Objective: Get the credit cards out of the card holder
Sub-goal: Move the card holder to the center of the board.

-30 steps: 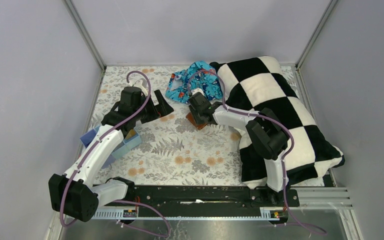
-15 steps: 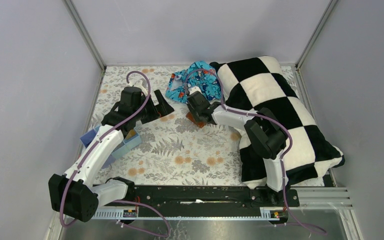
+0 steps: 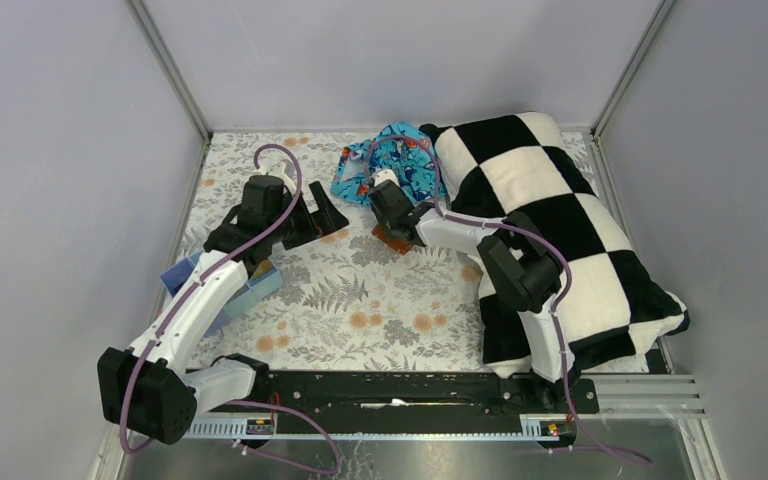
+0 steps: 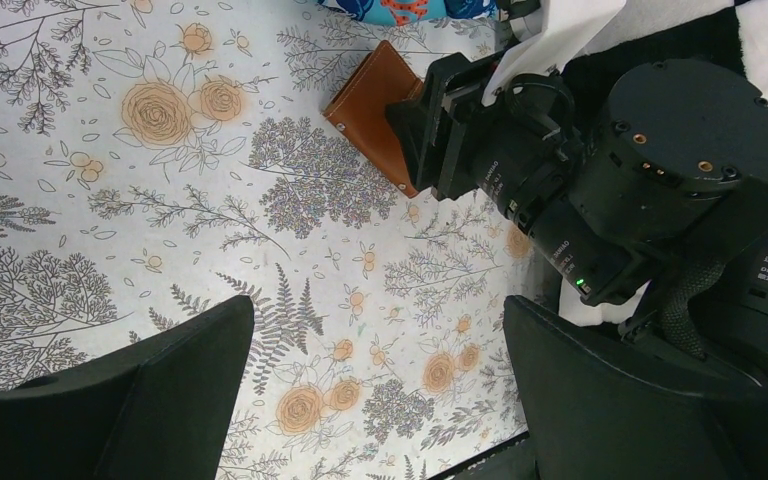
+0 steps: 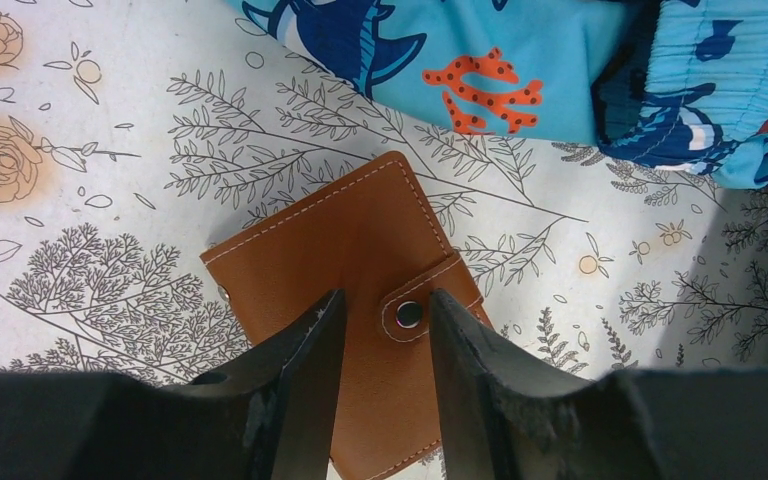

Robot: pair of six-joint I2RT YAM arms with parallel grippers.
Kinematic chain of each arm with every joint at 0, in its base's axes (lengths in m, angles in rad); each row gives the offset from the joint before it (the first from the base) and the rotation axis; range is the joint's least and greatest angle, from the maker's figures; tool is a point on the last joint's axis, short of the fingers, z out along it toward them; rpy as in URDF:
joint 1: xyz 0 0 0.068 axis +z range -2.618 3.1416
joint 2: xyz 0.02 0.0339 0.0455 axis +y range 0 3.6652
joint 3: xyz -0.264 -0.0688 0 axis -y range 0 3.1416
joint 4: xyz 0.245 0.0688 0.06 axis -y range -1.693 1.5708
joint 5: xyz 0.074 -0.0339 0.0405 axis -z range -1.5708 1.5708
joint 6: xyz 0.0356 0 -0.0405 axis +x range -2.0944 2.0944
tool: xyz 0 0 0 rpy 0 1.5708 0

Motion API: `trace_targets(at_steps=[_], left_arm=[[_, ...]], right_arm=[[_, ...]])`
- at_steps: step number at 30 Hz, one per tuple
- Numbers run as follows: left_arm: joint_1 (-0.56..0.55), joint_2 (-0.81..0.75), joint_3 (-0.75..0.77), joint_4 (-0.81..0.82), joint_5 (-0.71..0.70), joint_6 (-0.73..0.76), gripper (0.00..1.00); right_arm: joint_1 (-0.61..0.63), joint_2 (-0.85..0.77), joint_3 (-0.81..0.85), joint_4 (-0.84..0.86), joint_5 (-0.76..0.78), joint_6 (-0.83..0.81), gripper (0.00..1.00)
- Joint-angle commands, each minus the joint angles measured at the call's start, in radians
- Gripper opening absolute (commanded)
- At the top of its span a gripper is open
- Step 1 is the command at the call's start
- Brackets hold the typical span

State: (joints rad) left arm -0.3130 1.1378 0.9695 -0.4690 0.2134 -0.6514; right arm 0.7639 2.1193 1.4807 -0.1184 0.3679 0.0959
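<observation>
The card holder (image 3: 394, 241) is a brown leather wallet lying flat on the floral cloth, closed by a strap with a metal snap (image 5: 409, 314). It also shows in the left wrist view (image 4: 372, 105) and the right wrist view (image 5: 340, 255). My right gripper (image 5: 387, 298) hovers right over it with the jaws a narrow gap apart, the snap strap between the fingertips; in the top view it is at the wallet's far edge (image 3: 390, 222). My left gripper (image 3: 315, 215) is wide open and empty above the cloth (image 4: 378, 310), left of the wallet. No credit cards are in view.
A black-and-white checked pillow (image 3: 560, 220) fills the right side, under the right arm. A blue patterned garment (image 3: 390, 160) lies just behind the wallet (image 5: 560, 70). A light-blue compartment box (image 3: 225, 285) sits at the left under the left arm.
My right gripper has shifted a little left and farther back over the wallet. The left arm and the wallet have not moved.
</observation>
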Motion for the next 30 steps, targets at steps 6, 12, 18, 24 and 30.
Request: trace_targets(at_steps=[6, 12, 18, 24, 30], left_arm=[[-0.005, -0.016, -0.003, 0.044, 0.035, 0.004, 0.99], [-0.005, -0.013, -0.004, 0.044, 0.053, 0.006, 0.99], [-0.005, -0.023, -0.011, 0.044, 0.043, 0.01, 0.99], [-0.004, -0.013, -0.012, 0.044, 0.055, 0.01, 0.99], [-0.005, 0.004, -0.015, 0.044, 0.076, 0.021, 0.99]], right_arm=[[-0.003, -0.055, -0.072, 0.015, 0.011, 0.014, 0.35], [-0.002, -0.062, -0.099, 0.019, 0.019, 0.028, 0.12], [-0.002, -0.093, -0.091, 0.003, -0.009, 0.049, 0.0], [-0.004, -0.189, -0.078, -0.061, -0.11, 0.111, 0.0], [-0.006, -0.299, -0.112, -0.13, -0.266, 0.232, 0.0]])
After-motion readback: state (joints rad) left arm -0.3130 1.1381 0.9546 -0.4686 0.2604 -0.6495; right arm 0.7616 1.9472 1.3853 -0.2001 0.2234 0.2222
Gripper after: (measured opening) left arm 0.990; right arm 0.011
